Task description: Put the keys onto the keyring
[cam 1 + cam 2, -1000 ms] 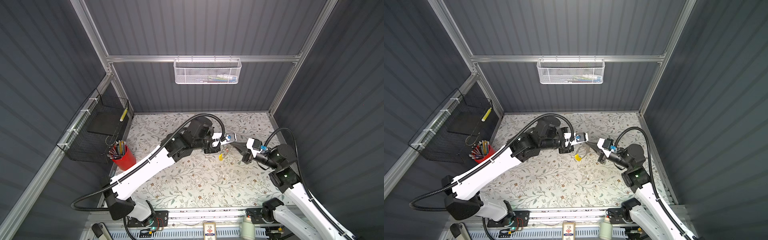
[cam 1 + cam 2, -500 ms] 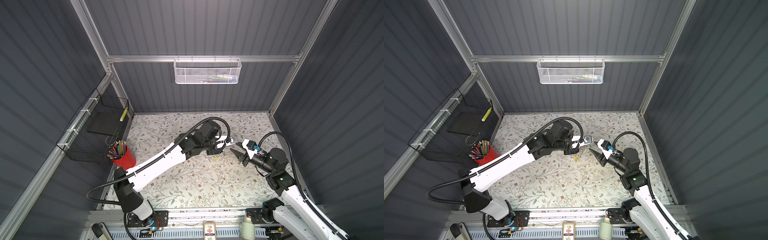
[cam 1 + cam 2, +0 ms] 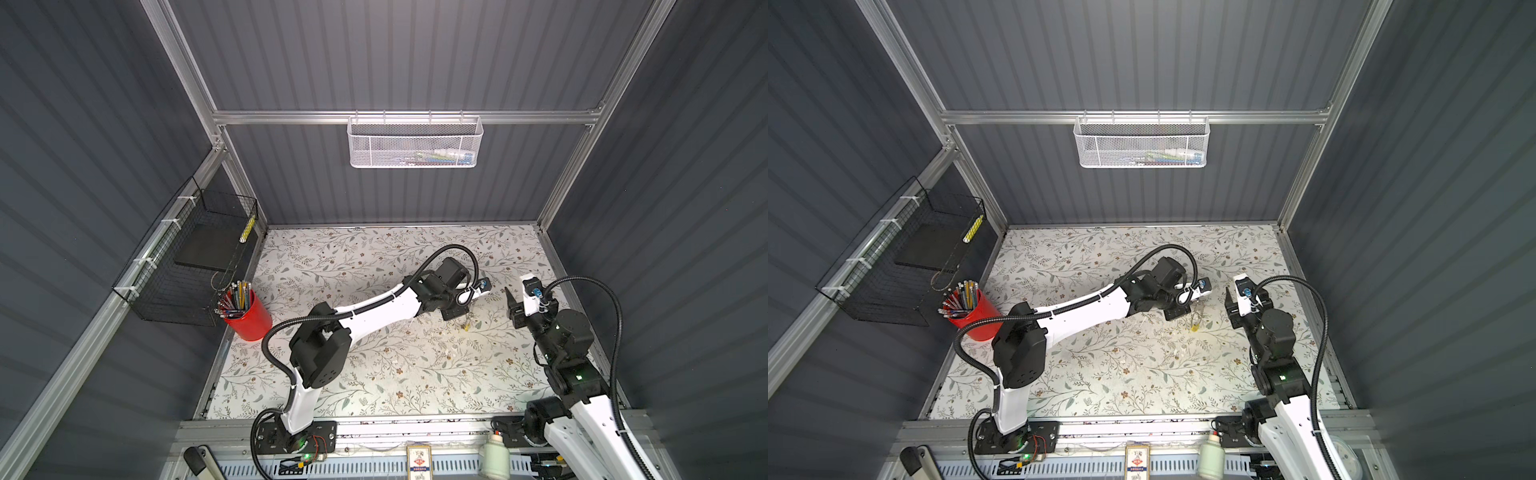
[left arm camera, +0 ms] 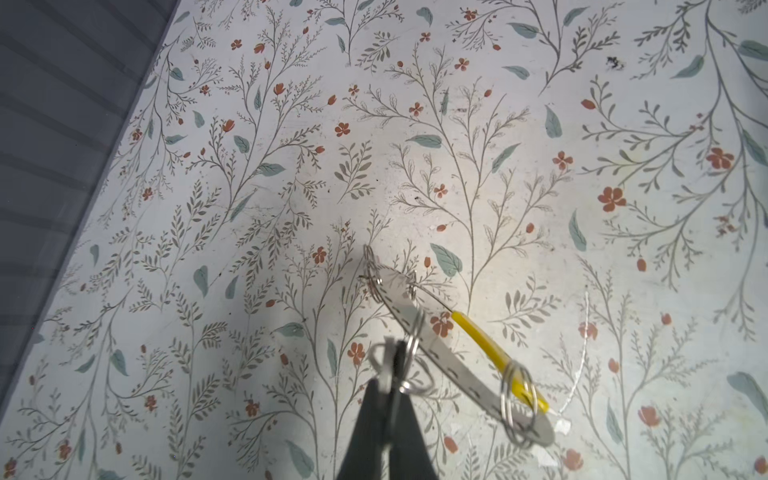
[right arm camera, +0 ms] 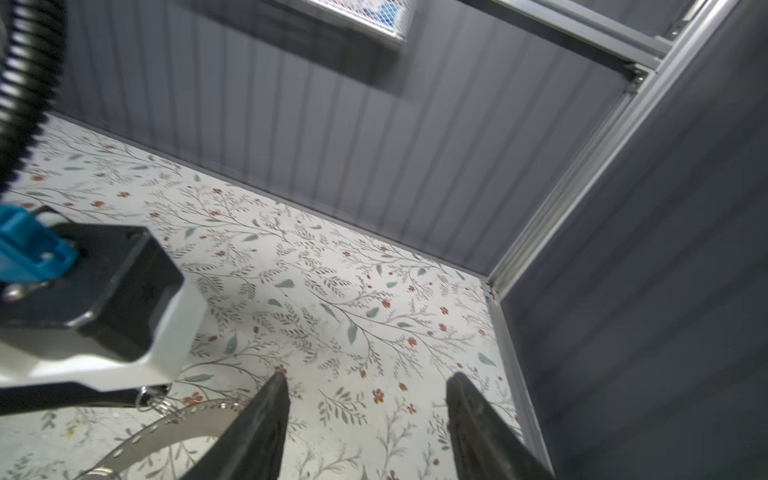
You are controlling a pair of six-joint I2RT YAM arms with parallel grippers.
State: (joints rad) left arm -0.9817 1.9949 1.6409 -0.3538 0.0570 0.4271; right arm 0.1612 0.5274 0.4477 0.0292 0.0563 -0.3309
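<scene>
A small split ring (image 4: 417,332) threaded on the keyring (image 4: 446,359) is pinched by the closed left gripper (image 4: 392,376), right of the tabletop's (image 3: 374,374) centre; the right gripper (image 5: 368,376) is held wide, empty.

Grey keyring (image 4: 453,365) with yellow segment — white, red-flowered floral table (image 4: 291,124).

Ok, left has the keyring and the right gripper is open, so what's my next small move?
Probably ease the left gripper down to rest the keyring on the table. It grips the keyring by one of its small rings, the band tilts toward the table, and the right gripper stands open, empty and apart. No tagged key shows, so I may be wrong.
</scene>
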